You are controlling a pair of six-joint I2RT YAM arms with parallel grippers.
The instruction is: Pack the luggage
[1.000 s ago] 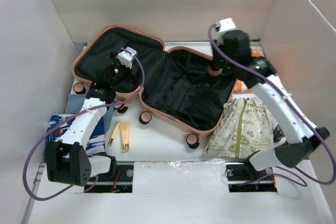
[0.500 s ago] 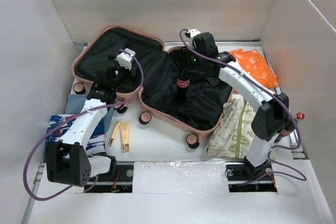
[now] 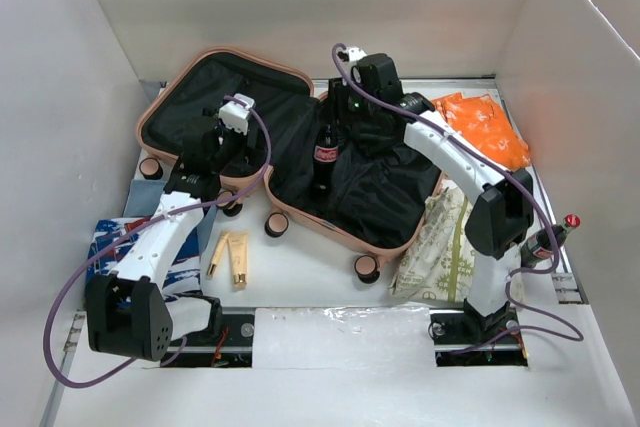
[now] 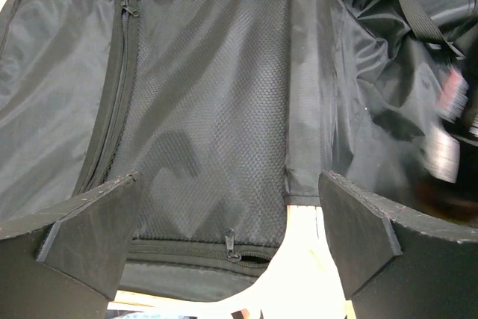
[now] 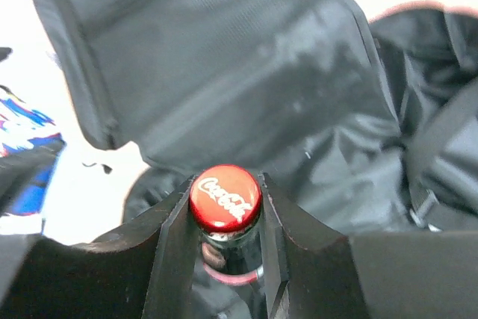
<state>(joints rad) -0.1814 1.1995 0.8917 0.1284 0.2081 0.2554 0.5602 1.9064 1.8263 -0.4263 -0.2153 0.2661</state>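
- Both arms are bolted at the near edge of the table, the left one by the near left corner and the right one toward the near right.
- A blue and white packet (image 3: 103, 239) lies by the left edge, partly under the left arm. Just right of it, two gold tubes (image 3: 230, 258) lie side by side.
- A cream drawstring bag (image 3: 448, 247) with a green pattern sits toward the near right, touching the near right corner of the luggage. A spare cola bottle (image 3: 551, 240) lies by the right edge, beside the right arm's elbow.
- The luggage (image 3: 390, 202) lies wide open across the middle and far left of the table, both black-lined halves facing up and its wheels toward the near edge.
- The left arm slants from its base toward the far side. Its left claw (image 4: 228, 207) is over the left half of the luggage, pointing nearly level above the mesh zip pocket (image 4: 202, 110), fingers spread wide and holding nothing.
- The right arm rises to a bent elbow, and its forearm reaches far and left across the right half. Its right claw (image 5: 224, 201) is clamped on the neck of a cola bottle (image 3: 322, 157), just under the red cap (image 5: 225, 197). The bottle stands nearly upright by the hinge; whether its base touches the lining I cannot tell.
- An orange bag (image 3: 485, 127) lies toward the far right corner.
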